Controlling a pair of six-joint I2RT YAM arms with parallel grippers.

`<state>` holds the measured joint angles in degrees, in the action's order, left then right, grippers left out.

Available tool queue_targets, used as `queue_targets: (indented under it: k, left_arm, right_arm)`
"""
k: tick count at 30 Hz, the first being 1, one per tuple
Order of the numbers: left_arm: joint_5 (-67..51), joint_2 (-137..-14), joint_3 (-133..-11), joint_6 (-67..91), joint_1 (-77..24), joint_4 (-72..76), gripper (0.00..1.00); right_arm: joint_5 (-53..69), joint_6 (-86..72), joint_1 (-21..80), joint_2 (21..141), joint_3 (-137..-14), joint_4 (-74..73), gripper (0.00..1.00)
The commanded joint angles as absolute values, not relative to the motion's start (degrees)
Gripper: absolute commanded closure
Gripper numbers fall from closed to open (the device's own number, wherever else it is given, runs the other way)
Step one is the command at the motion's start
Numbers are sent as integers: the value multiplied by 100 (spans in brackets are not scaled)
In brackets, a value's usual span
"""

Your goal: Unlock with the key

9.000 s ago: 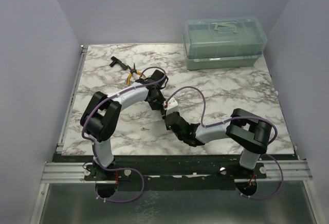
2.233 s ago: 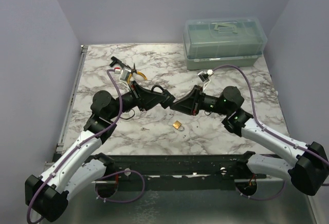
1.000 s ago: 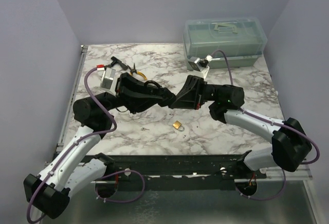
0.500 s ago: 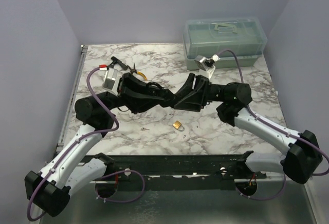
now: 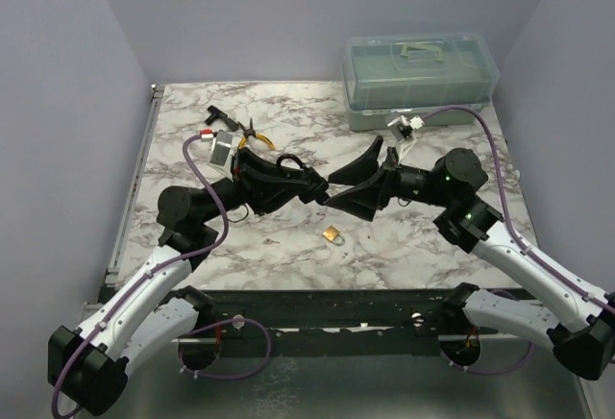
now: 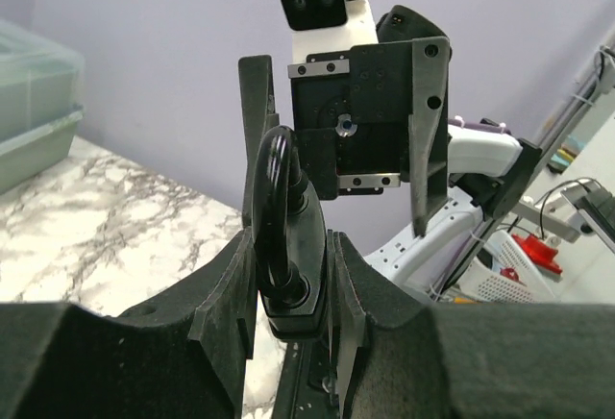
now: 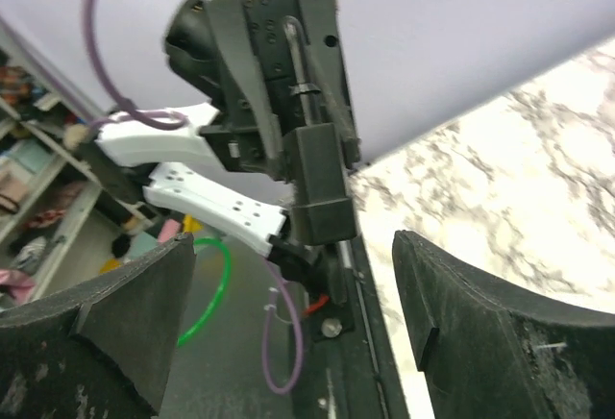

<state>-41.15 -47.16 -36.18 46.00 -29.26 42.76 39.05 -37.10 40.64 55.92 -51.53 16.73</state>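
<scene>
The key (image 5: 272, 242), tiny and silver-grey, lies on the marble table (image 5: 432, 246), left of a small brass padlock (image 5: 333, 234). My left gripper (image 5: 309, 186) (image 6: 293, 246) is raised above them, shut on a black padlock (image 6: 288, 265) with its shackle loop pointing up. My right gripper (image 5: 338, 191) (image 7: 293, 246) faces it nose to nose. Its jaws are spread wide with nothing between them. In the right wrist view the black padlock (image 7: 317, 184) hangs just beyond my open fingers.
Yellow-handled pliers (image 5: 252, 136) and small black bits (image 5: 215, 116) lie at the back left. A translucent green toolbox (image 5: 421, 78) stands at the back right. The table's front rail (image 5: 327, 299) runs below the brass padlock.
My right gripper has gone from shut to wide open, and its wrist has drawn back to the right. The left arm has risen a long way, still holding the black padlock.
</scene>
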Motion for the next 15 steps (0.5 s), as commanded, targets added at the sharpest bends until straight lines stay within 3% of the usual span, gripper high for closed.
queue_targets:
  k: [1, 15]
  left_arm:
    - [-3541, -4619, -3550, 4834, -2936, 4544, 100]
    - [-3472, -4710, -3220, 4984, -2936, 4627, 100]
  right_arm:
    - [3508, -3036, 4077, 5814, -5295, 967, 13]
    - [4093, -3094, 4078, 6475, -5347, 1644, 29]
